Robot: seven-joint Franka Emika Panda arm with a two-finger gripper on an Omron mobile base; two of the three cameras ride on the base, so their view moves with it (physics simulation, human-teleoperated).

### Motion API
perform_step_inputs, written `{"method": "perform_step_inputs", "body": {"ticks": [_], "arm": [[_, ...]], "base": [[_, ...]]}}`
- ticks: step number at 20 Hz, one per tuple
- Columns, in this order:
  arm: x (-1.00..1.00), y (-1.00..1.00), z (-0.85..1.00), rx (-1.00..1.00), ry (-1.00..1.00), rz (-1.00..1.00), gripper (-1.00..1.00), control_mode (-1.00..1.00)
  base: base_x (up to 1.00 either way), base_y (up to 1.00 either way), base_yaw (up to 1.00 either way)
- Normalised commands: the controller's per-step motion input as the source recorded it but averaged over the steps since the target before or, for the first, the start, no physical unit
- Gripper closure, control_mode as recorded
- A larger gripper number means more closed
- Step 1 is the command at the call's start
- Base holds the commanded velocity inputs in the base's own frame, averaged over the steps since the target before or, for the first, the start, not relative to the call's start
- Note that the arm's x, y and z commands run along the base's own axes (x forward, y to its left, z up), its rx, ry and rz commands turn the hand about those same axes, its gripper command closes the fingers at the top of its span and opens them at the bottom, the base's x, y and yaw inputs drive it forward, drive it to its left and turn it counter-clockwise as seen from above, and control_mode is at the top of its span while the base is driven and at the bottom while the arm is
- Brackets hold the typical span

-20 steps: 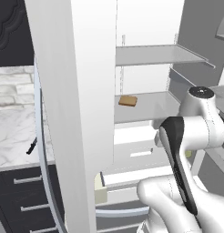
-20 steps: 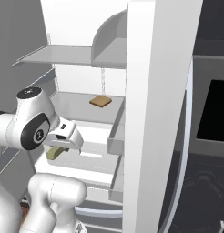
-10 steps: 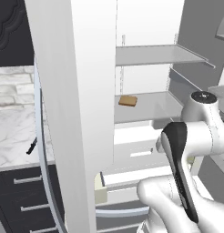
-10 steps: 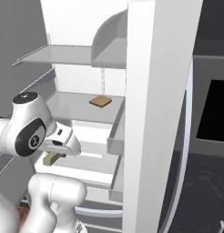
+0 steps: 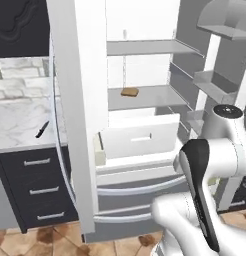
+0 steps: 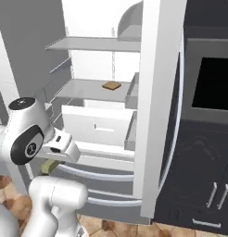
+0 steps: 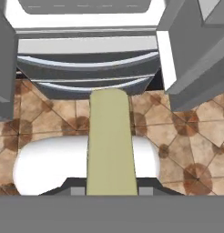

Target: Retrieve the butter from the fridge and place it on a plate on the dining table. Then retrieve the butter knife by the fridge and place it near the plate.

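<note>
My gripper (image 7: 111, 186) is shut on the butter (image 7: 110, 141), a narrow pale yellow-green stick that points away from the hand over the tiled floor. In the right base view the butter (image 6: 49, 165) hangs under the hand (image 6: 65, 147), low in front of the open fridge (image 6: 157, 92). The fridge (image 5: 80, 100) stands with both doors swung wide and a white drawer pulled out. The butter knife (image 5: 41, 129), slim and dark, lies on the marble counter left of the fridge. The plate and the dining table are out of view.
A flat brown slab (image 5: 129, 92) lies on the middle fridge shelf. Dark drawers (image 5: 40, 190) sit under the counter on the left. A dark wall oven and cabinets (image 6: 211, 139) stand right of the fridge. The open doors flank the arm on both sides.
The arm has drawn back and sunk a little in front of the fridge, with the butter still in its grip. The fridge and knife have not moved.
</note>
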Motion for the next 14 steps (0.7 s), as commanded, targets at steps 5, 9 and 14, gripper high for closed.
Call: {"method": "perform_step_inputs", "body": {"ticks": [5, 9, 14], "arm": [[0.0, 0.0, 0.0, 0.0, 0.0, 0.0, 1.0, 1.0], [0.0, 0.0, 0.0, 0.0, 0.0, 0.0, 1.0, 1.0], [0.0, 0.0, 0.0, 0.0, 0.0, 0.0, 1.0, 1.0]], "base": [[-0.93, 0.02, 0.01], [-0.42, 0.06, 0.22], [-0.4, -0.09, 0.69]]}}
